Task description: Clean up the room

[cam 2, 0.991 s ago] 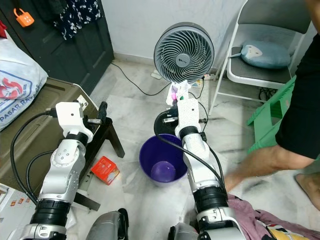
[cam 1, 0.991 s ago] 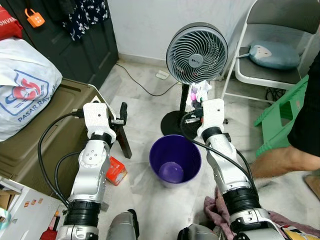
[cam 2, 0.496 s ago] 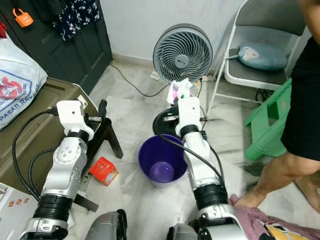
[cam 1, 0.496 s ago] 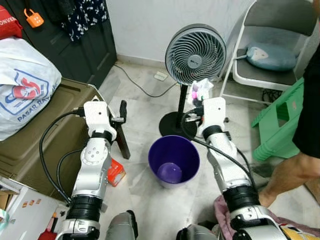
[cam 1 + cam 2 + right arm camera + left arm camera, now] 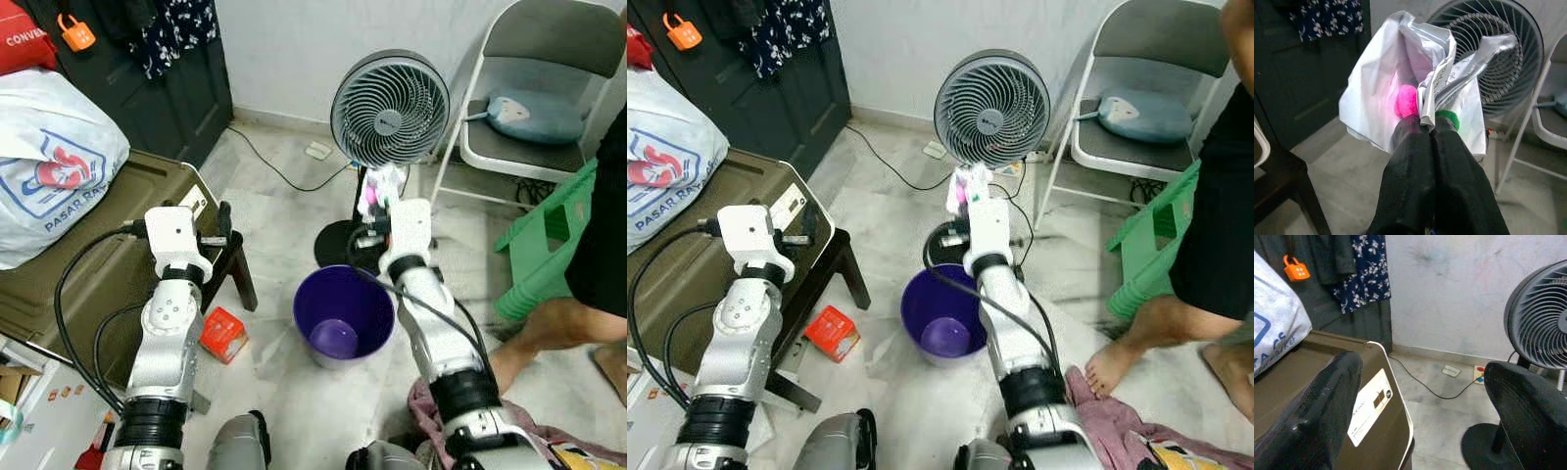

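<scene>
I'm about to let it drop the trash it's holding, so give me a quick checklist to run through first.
1. Right gripper has the crumpled wrapper firmly pinched, jaws shut on it: ok.
2. Wrapper over the purple bin: not ok; it hangs beyond the bin's far rim, in front of the fan's stand.
3. Bin upright, mouth open, room inside: ok.
4. Left gripper away from the bin, jaws open and holding nothing: ok.
5. Person's foot near the bin: not touching it, but close on the right side; keep watch.
6. Red box on the floor beside the bin, still to collect: not ok.
</scene>
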Available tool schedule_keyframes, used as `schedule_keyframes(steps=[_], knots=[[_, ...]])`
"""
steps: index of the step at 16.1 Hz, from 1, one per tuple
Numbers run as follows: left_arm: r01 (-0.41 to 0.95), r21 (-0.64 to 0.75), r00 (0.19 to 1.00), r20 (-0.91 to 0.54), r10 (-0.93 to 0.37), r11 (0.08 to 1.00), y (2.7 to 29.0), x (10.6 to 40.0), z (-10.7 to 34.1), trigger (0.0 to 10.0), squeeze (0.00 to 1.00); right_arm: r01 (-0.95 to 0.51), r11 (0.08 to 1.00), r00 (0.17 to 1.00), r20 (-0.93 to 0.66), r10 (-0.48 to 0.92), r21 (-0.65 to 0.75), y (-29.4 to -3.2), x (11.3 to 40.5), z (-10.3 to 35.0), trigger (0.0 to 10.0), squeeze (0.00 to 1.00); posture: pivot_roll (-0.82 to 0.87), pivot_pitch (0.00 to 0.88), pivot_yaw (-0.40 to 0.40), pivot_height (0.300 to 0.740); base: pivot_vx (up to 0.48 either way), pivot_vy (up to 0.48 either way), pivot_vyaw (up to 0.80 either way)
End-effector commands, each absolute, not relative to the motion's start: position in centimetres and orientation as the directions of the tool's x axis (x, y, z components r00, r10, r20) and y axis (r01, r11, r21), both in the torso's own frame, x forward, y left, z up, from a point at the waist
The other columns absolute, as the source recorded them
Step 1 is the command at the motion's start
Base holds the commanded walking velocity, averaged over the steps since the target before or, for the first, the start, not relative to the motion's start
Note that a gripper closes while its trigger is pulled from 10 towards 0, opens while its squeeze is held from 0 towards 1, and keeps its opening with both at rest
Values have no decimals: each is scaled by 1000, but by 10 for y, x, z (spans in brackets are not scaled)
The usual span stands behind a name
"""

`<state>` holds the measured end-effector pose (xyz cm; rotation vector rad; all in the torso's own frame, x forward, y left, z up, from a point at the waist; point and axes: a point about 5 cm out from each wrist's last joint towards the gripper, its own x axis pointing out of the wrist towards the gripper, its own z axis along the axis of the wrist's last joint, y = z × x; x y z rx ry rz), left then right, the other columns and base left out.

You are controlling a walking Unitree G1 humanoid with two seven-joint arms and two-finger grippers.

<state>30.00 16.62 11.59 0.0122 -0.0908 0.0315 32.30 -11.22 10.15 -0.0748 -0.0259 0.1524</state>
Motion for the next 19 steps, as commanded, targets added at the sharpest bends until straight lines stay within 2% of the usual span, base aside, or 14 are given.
schedule_keyframes(steps=[1, 4, 7, 12, 15, 19], knots=[[-25, 26, 996, 81, 23, 999, 167, 298, 115, 10000, 0, -137, 988, 990, 33, 139, -70, -113, 323, 104, 10000, 0, 42, 112, -2, 740, 0, 0, 0], [60, 35, 993, 96, -63, 998, 166, 287, 119, 10000, 0, -2, 1000, 993, -115, 0, -17, -119, 322, 83, 10000, 0, 74, 176, 8, 740, 0, 0, 0], [109, 93, 988, 95, -118, 990, 171, 279, 124, 10000, 0, 73, 997, 983, -169, -78, -32, -122, 322, 74, 10000, 0, 104, 207, 28, 740, 0, 0, 0], [165, 110, 982, 72, -173, 980, 172, 268, 127, 10000, 0, 144, 989, 975, -170, -145, -17, -127, 326, 76, 10000, 0, 127, 252, 71, 740, 0, 0, 0], [187, 100, 979, 66, -194, 977, 167, 268, 129, 10000, 0, 124, 992, 984, -128, -127, -29, -124, 329, 83, 10000, 0, 122, 247, 79, 740, 0, 0, 0], [205, 91, 976, 62, -211, 975, 161, 272, 129, 10000, 0, 124, 992, 985, -113, -127, -31, -122, 329, 85, 10000, 0, 107, 227, 76, 740, 0, 0, 534]])
